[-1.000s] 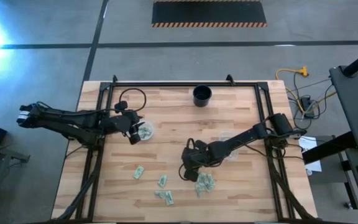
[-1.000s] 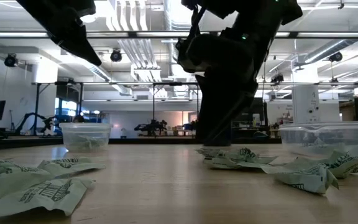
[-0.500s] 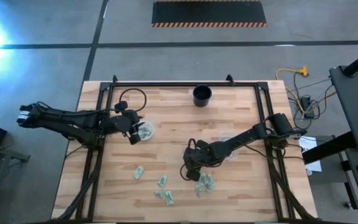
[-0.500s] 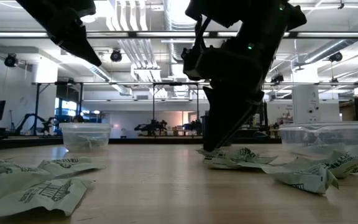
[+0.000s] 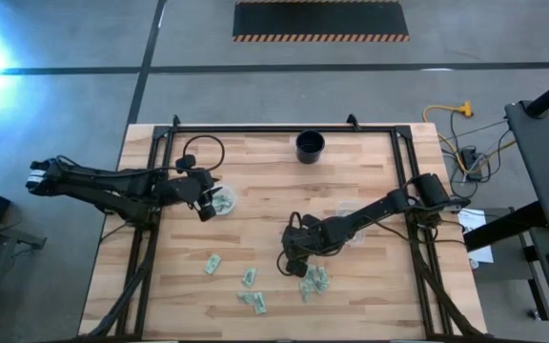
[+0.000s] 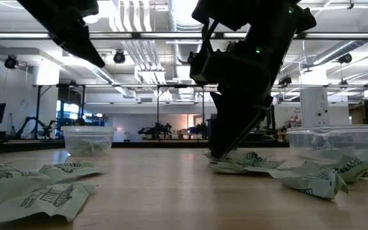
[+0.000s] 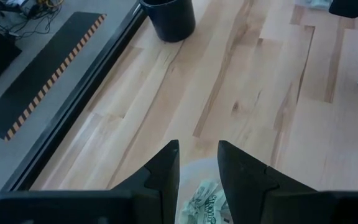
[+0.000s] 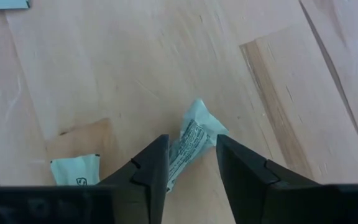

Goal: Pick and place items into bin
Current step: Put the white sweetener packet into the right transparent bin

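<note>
Several small pale green and white packets lie flat on the wooden table: loose ones and a pile toward the near edge. My right gripper is open and low at the pile's far-left side, with one packet lying between its fingers. In the low view its tips reach down to the packets. My left gripper hangs open above a clear tub with packets inside. My right gripper comes from above, slanting down, and its fingers stand on either side of a crumpled packet's middle. The packet lies on the table. I cannot tell whether the fingers touch it.
A black cup stands near the far edge. A second clear tub sits under my right arm and shows at the right of the low view. Bare wood lies between the two tubs. Metal frame rails run along the table's sides.
My right gripper has come down toward the packet pile, shifted slightly toward the table's right and tipped, so its fingertips now reach the packets. The packets and my left arm have stayed where they were.
</note>
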Controlling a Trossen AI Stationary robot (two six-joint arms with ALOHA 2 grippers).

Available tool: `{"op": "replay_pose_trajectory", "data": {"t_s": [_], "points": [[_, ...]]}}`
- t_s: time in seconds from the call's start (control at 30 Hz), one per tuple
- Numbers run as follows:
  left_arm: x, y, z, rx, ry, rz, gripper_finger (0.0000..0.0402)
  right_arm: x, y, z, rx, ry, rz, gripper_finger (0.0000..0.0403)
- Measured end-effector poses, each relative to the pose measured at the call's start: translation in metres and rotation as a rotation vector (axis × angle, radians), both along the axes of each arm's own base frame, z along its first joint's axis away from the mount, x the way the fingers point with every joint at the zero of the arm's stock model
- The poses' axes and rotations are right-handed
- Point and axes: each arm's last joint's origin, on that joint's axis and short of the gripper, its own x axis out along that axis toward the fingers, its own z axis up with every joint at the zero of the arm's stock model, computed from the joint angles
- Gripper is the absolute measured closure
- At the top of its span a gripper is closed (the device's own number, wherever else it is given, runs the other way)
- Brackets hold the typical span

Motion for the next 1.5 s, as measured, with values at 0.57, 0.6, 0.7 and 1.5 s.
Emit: {"op": "replay_pose_trajectory", "data": {"t_s": [0.57, 0.6, 0.7, 1.5], "points": [[0.002, 0.0, 0.002, -0.003, -0.024, 0.001, 0.0308, -0.001, -0.001, -0.002, -0.003, 0.006, -0.004, 0.0365], [0.002, 0.0, 0.002, -0.003, -0.027, 0.001, 0.0308, -0.001, -0.001, -0.002, -0.003, 0.006, -0.004, 0.0371], [0.002, 0.0, 0.002, -0.003, -0.028, 0.001, 0.0308, -0.001, -0.001, -0.002, -0.003, 0.006, -0.004, 0.0387], [0.005, 0.0, 0.006, -0.005, -0.08, -0.003, 0.0308, -0.015, -0.006, 0.072, -0.097, 0.089, 0.045, 0.0394]]}}
